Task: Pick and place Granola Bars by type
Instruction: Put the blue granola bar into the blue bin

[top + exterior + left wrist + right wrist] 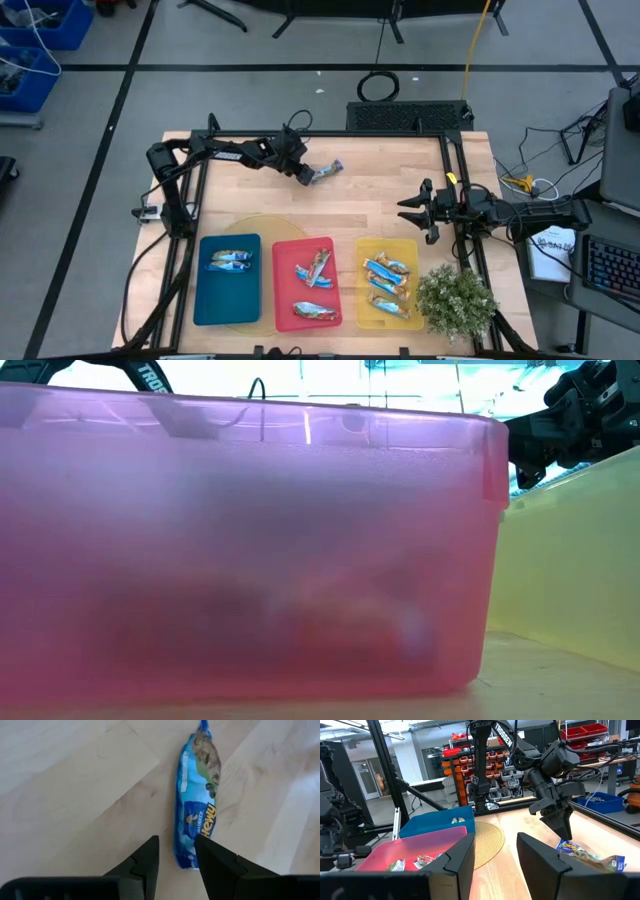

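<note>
One granola bar, in a blue wrapper with a brown printed part, lies flat on the wooden table toward its far side, outside the trays. My left gripper is open just above the bar's near end, fingers pointing down; it shows as well in the high view and the right wrist view. My right gripper waits open over the table's right part, just beyond the yellow tray's far edge. Other bars lie in the blue tray, the red tray and the yellow one. My left gripper comes down from above over the bar's near end, which lies on the table between the fingers. One finger overlaps the wrapper's edge, and bare wood shows beside the other. Whether a finger touches the wrapper I cannot tell.
The three trays stand side by side along the near edge, blue at left, red in the middle, yellow at right. A round straw-coloured mat lies behind blue and red. A small potted plant stands at the near right corner. Bare wood stretches between the two grippers.
</note>
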